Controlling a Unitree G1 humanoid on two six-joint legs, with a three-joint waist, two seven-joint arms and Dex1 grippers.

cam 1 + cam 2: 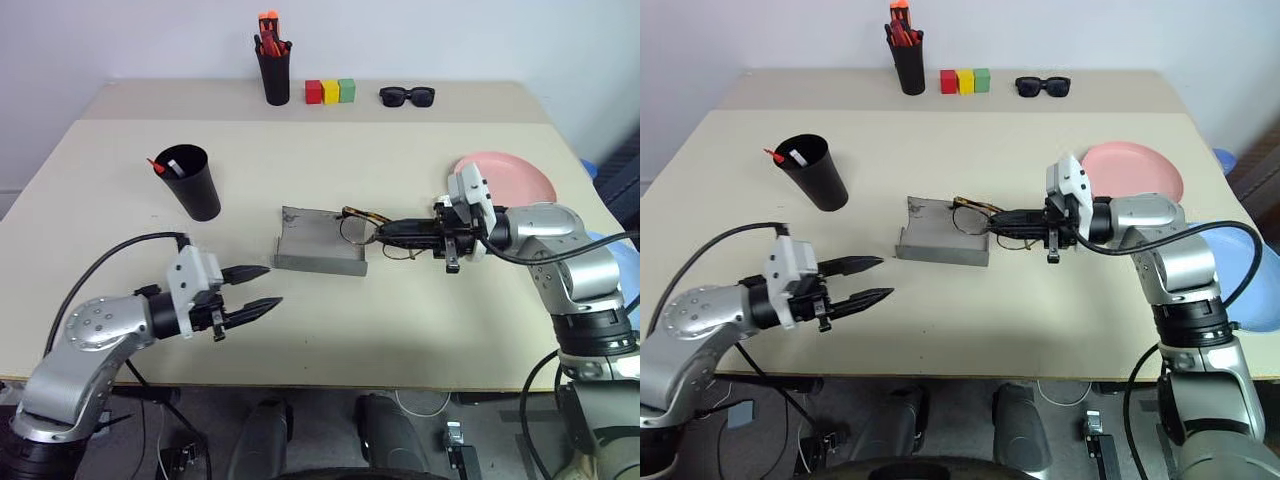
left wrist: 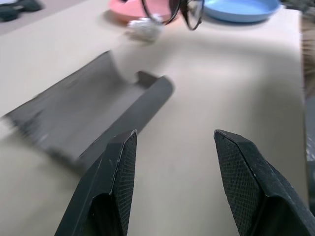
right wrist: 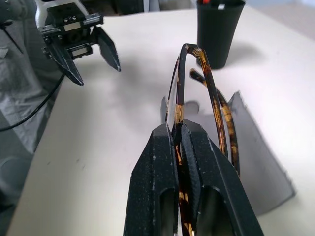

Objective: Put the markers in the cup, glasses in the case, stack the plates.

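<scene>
We see our right hand [image 1: 384,232] pinching the thin tortoiseshell glasses [image 1: 362,229] by the frame, its two black fingers pressed together on them, holding them in the air just beside the open end of the grey rectangular hinged case [image 1: 318,243], which lies open in the middle of the beige desk [image 1: 420,330]. Our left hand [image 1: 258,290] hangs over the near part of the desk, close to the case, with its fingers spread and nothing between them. The wide matte black cup [image 1: 194,182] stands upright on the left part of the desk, with the white-bodied marker [image 1: 174,165] and the red-tipped marker [image 1: 155,166] sticking up out of it. The salmon pink round plate [image 1: 1132,170] lies on the right part of the desk behind our right arm, and the light blue plate [image 1: 1243,288] lies apart from it, nearer the right edge, not stacked.
</scene>
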